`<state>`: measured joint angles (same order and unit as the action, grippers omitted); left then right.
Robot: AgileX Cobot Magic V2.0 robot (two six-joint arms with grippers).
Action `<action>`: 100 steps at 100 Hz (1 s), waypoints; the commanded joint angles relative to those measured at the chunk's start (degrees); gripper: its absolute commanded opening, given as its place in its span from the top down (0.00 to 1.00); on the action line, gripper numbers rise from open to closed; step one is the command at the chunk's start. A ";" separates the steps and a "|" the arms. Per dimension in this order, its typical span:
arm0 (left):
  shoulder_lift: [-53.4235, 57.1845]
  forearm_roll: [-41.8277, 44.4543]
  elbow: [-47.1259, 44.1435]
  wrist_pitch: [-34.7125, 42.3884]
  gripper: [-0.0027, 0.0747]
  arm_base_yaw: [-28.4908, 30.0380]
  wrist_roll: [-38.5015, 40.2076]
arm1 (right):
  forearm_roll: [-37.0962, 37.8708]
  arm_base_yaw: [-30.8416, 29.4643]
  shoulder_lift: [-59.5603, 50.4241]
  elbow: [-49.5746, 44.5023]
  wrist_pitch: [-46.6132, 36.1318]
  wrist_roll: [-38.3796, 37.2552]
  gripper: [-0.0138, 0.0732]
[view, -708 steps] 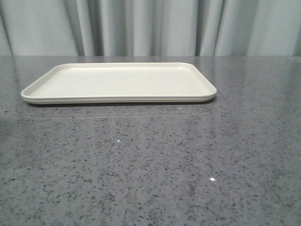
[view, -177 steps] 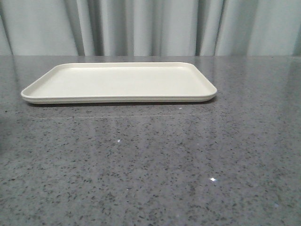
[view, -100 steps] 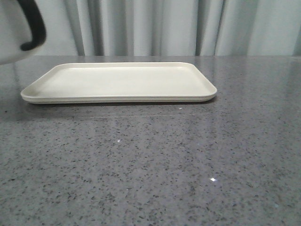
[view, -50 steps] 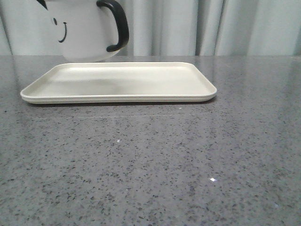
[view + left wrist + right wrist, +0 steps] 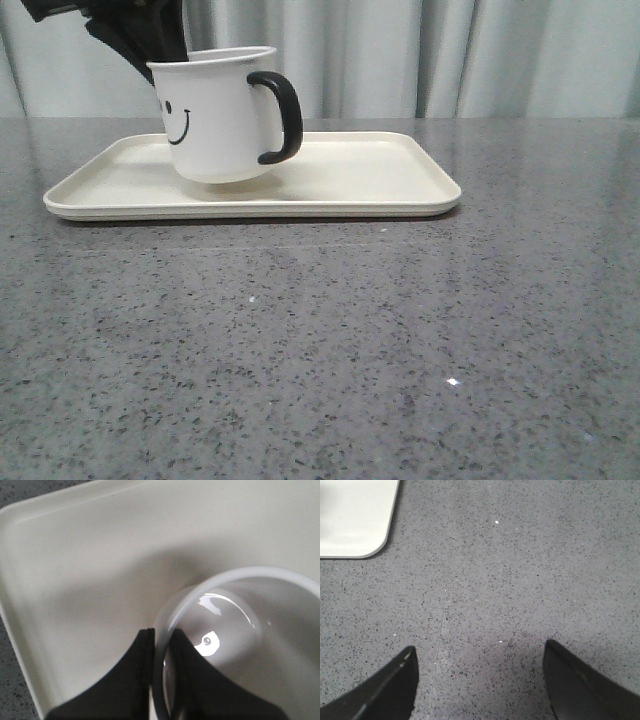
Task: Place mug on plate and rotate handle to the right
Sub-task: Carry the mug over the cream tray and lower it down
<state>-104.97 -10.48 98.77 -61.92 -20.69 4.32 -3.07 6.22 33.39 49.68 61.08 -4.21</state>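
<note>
White mug (image 5: 218, 118) with black smiley face sits over the left half of the cream plate (image 5: 380, 190), tilted a bit, base looks just above or barely touching the plate floor, can't tell which. Black handle (image 5: 282, 117) points to the right in front view. Left claw (image 5: 161, 675) pinched on the mug rim at its left side, one finger (image 5: 120, 680) outside the wall, the other inside, closed tight on the wall. Arm comes in from upper left in front view. Plate lies flat on the grey speckled surface (image 5: 330, 340), curtain (image 5: 450, 55) behind. Right claw (image 5: 480, 680) spread wide over bare surface, holding nothing, plate corner (image 5: 355, 520) well apart from it
</note>
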 commanded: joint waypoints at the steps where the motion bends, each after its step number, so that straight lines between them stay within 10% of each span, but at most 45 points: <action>1: 2.27 -1.18 2.45 2.12 0.99 -0.75 0.51 | 0.17 0.13 0.58 1.95 -3.34 0.47 0.23; 100: 2.03 1.51 2.45 1.19 0.99 -3.14 0.18 | 0.17 0.13 0.58 1.95 -3.34 0.47 0.23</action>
<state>-105.82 -8.31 99.22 -62.33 -23.50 4.32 -3.07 6.22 33.39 49.68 61.08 -4.21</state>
